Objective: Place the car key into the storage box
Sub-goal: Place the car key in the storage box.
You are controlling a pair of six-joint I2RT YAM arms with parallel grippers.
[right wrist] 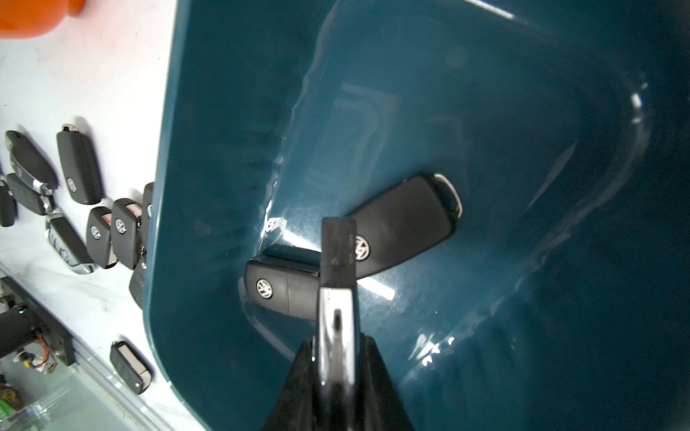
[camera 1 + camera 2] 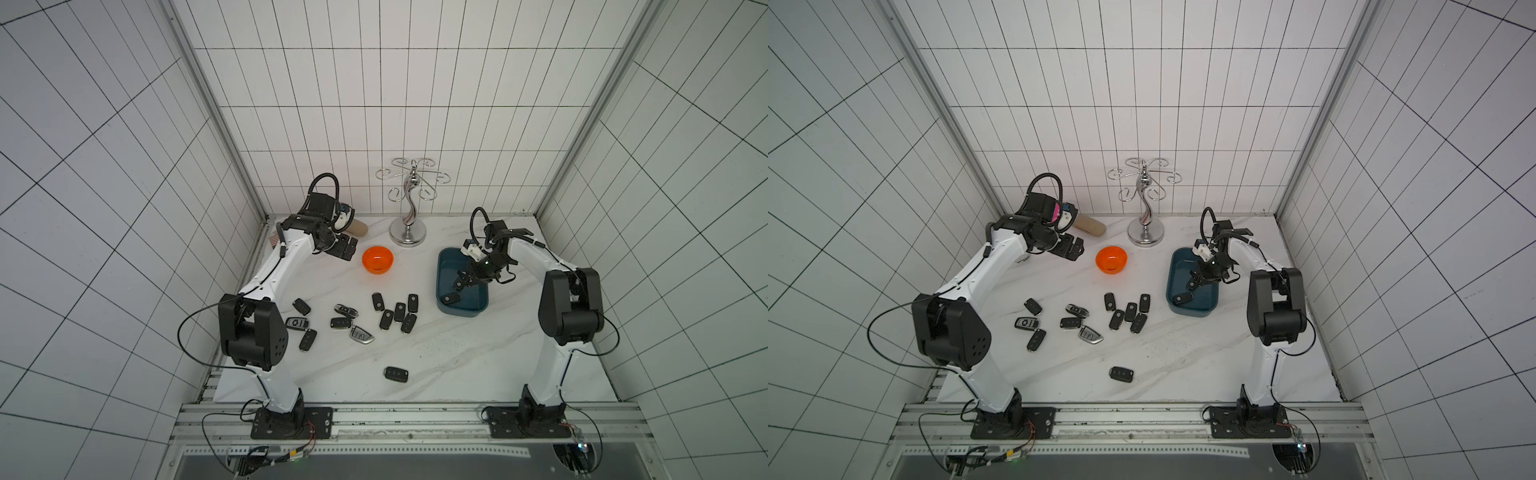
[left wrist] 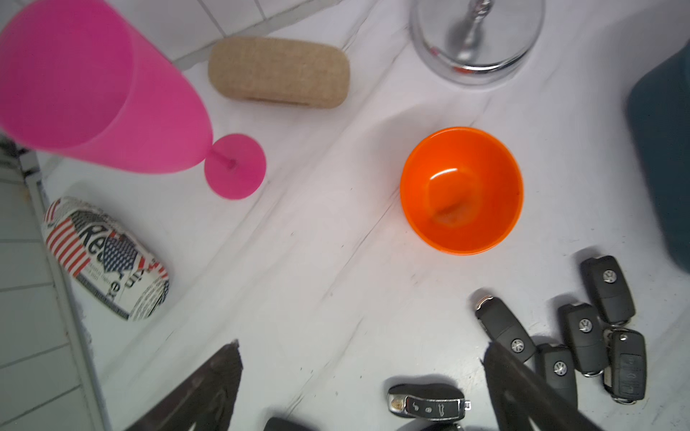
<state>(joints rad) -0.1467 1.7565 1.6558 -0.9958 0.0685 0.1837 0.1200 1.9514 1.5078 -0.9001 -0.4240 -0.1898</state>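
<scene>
Left jaws: the left gripper (image 2: 343, 248) (image 3: 361, 347) stood wide apart and empty, well left of the storage box (image 2: 461, 313) (image 1: 224, 112), past the orange bowl (image 2: 377, 259) (image 3: 461, 190).
Orange bowl: round, glossy plastic, left of the box and clear of it.
Loose keys (image 2: 399, 311) (image 3: 608, 291): flat black plastic fobs, several chrome-trimmed, scattered on the white veined table (image 2: 457, 365) left of the box, the nearest ones near its wall.
Storage box: dark teal glossy plastic, with rounded corners and low walls.
Car key (image 1: 338, 253): hung inside the box's walls, over its floor. It showed edge-on in the right wrist view, long axis in line with the fingers, chrome end between them, black end pointing away toward the floor.
Resting fobs (image 1: 407, 220): two black, badge-marked keys lay flat on the box floor beneath it; whether they touched was hidden.
Right jaws: the right gripper (image 2: 460, 282) (image 1: 338, 341) was pinched narrow on the car key's chrome end.
</scene>
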